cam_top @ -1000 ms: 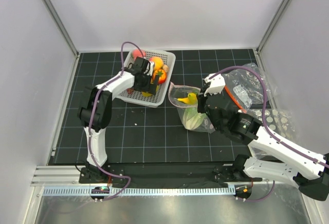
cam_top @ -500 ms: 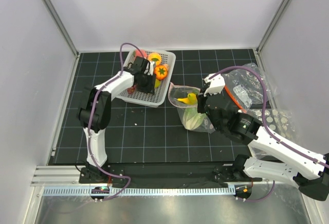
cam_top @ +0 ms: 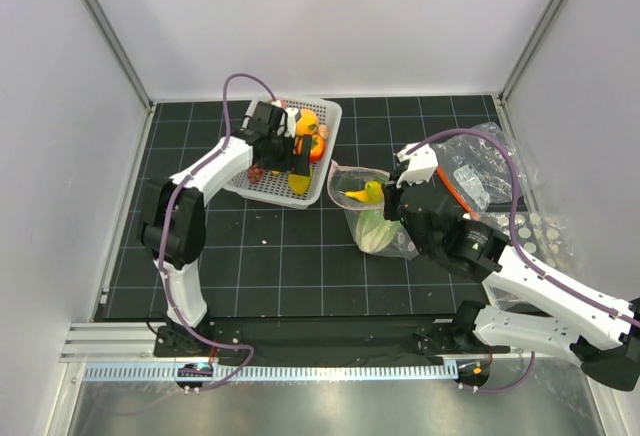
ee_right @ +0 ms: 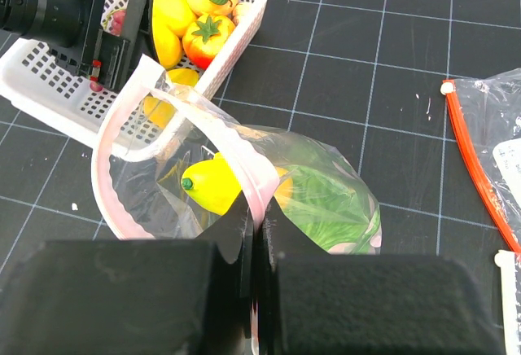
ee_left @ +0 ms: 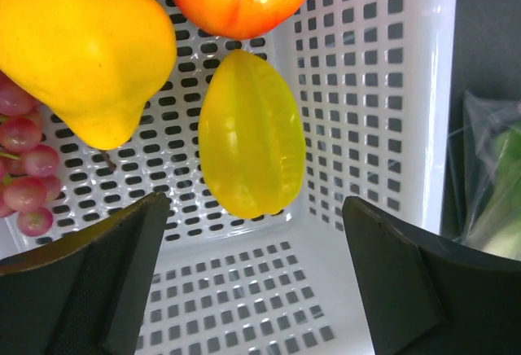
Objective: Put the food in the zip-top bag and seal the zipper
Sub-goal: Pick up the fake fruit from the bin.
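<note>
On the black surface (ee_right: 407, 70) the white basket (ee_left: 383, 70) sits beside the zip-top bag (ee_right: 116, 123), which holds a cabbage (ee_right: 326, 200) and a banana (ee_right: 210, 186). The right tool (ee_right: 254, 225) pinches the bag's rim. The left tool (ee_left: 254, 204) is spread apart over a yellow starfruit (ee_left: 252, 131) in the basket.

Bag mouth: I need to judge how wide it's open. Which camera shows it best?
Right wrist view: the bag mouth is a wide open loop close up, its near rim pinched by the right tool. The top view shows it small; the left wrist view catches only a sliver of bag.
</note>
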Controlling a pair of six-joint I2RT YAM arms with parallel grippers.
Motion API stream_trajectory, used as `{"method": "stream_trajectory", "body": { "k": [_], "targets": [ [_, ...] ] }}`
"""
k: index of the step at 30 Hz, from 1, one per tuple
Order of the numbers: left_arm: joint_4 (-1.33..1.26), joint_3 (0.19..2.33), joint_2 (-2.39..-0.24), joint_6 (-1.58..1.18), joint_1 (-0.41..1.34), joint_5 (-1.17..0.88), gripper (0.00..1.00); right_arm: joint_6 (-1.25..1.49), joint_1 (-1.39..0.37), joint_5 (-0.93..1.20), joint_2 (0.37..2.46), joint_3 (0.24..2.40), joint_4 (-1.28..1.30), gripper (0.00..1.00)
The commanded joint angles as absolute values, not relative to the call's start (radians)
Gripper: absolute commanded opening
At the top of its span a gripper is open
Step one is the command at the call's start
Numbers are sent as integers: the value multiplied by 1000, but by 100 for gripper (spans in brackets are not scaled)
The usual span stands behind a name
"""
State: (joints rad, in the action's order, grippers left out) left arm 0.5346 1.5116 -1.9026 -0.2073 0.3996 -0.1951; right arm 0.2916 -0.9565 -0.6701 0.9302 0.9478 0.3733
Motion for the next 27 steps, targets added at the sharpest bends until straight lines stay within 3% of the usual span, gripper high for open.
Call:
{"method": "stream_trajectory", "body": {
  "k": [1, 12, 24, 27],
  "targets": [
    [511, 1506, -1829, -219, 402, -141, 100, 302, -962, -678, 927, 954, 305, 1],
    [512, 1646, -1988, -319, 410, -126, 100, 302, -962, -680, 936, 951, 305, 1],
    [603, 1657, -2117, -348, 451, -63, 100, 304, -960, -675, 931, 953, 305, 1],
    [594, 1663, -2152, -350, 471, -28, 93, 304, -960, -670, 930, 953, 304, 1]
  ]
}}
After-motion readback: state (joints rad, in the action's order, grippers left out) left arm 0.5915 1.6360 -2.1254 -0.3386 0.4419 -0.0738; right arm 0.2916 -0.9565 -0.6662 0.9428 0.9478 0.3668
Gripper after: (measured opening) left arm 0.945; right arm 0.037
